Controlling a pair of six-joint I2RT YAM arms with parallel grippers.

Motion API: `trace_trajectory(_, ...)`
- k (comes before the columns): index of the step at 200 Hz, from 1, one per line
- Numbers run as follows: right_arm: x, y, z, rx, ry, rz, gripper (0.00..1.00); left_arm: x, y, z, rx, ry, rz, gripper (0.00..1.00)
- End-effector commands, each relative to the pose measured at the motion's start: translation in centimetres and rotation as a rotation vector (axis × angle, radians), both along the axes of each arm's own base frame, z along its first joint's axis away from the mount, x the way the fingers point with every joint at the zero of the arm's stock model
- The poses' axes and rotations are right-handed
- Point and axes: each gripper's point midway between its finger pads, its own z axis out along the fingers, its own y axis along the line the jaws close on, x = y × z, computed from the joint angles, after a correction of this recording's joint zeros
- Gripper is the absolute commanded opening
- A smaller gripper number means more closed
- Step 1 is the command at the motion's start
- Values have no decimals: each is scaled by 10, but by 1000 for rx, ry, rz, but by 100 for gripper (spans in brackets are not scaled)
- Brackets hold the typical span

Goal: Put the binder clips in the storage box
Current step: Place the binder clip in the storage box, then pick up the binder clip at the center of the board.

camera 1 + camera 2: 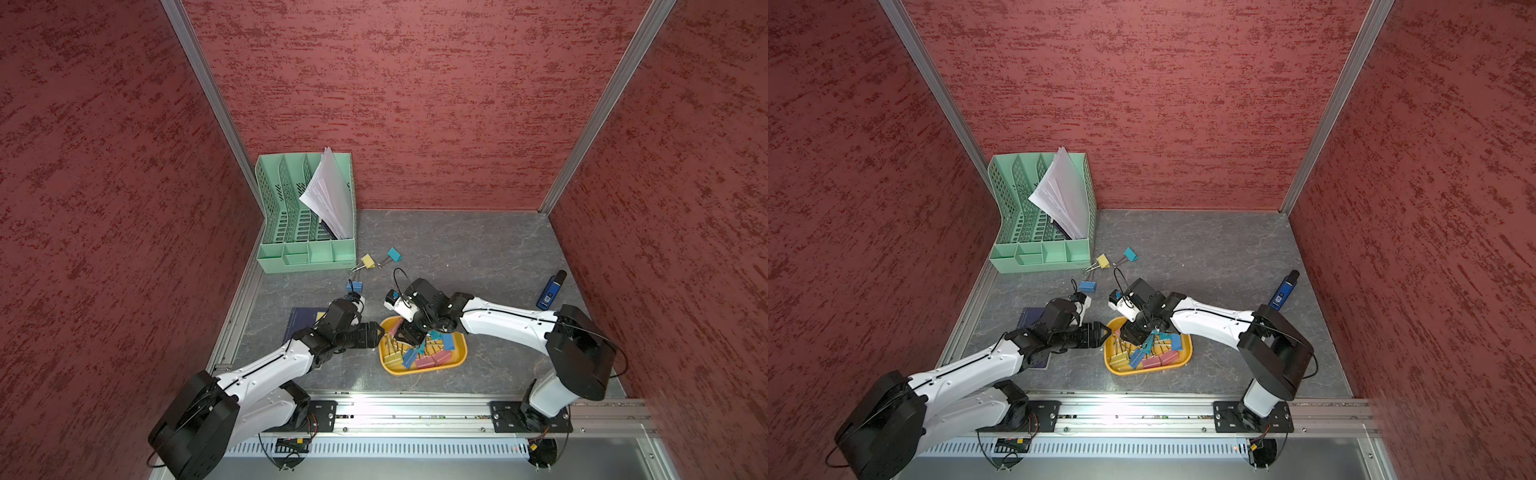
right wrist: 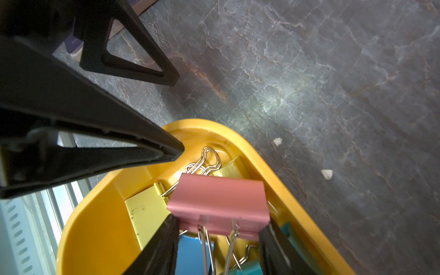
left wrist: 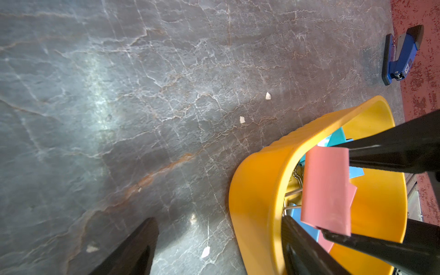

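Note:
My right gripper (image 2: 219,222) is shut on a pink binder clip (image 2: 217,197), held by its sides just above the left end of the yellow-orange storage box (image 1: 419,370). In the top right view the gripper (image 1: 409,336) hides most of this clip. Several yellow, pink, blue and teal clips (image 1: 432,358) lie in the box. My left gripper (image 3: 219,221) is open and astride the box's left wall (image 3: 257,190), one finger outside over the table, the other inside. Three loose clips lie on the table behind: yellow (image 1: 367,261), teal (image 1: 393,254) and blue (image 1: 354,286).
A mint-green file organizer (image 1: 305,216) with papers stands at the back left. A dark blue notebook (image 1: 299,322) lies under my left arm. A blue stapler (image 1: 550,291) sits by the right wall. Small white scraps (image 3: 268,95) dot the marble table.

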Motion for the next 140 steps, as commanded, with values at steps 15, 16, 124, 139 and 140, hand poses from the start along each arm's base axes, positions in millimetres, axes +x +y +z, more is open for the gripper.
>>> trace_trajectory(15,-2,-1,-8,-27,3,15,51,-5,3,-4,15,-3,-20,84)
trace_trajectory(16,-2,-1,-8,-29,4,14,52,-5,2,-4,16,-3,-20,84)
trace_trajectory(124,34,-4,56,100,-119,-50,80,-5,2,-3,11,-5,-25,84)
trace_trajectory(139,61,-13,66,98,-167,-131,86,-5,2,-3,10,-7,-24,84)
trace_trajectory(140,63,-14,67,99,-172,-138,86,-5,2,-3,10,-7,-24,84)
